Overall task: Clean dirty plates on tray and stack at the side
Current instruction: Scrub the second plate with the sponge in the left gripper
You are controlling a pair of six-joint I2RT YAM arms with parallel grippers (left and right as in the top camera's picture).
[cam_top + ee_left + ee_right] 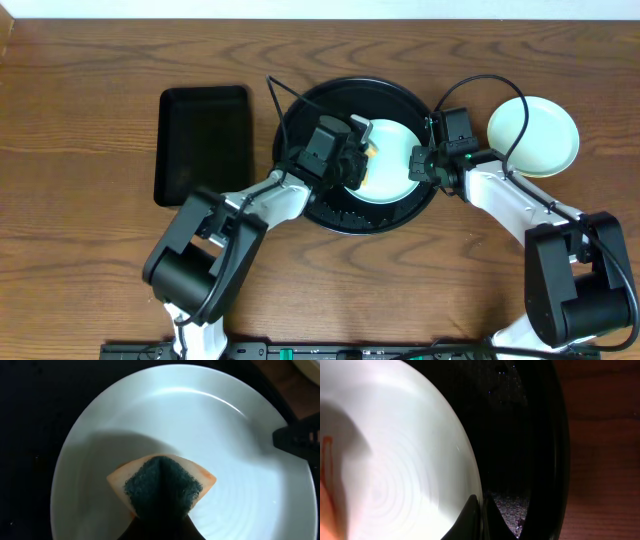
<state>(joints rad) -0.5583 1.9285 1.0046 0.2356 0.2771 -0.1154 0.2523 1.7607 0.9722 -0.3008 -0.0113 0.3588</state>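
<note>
While tight on sponge (pixel 162 482), left gripper (pixel 161 512).

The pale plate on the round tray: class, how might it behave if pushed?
The plate looks glossy and rigid, so it would likely slide, not bend. The raised rim of the black tray should probably stop it.

left hand (pixel 360 158) clamped, right hand (pixel 414 166) clamped
</note>
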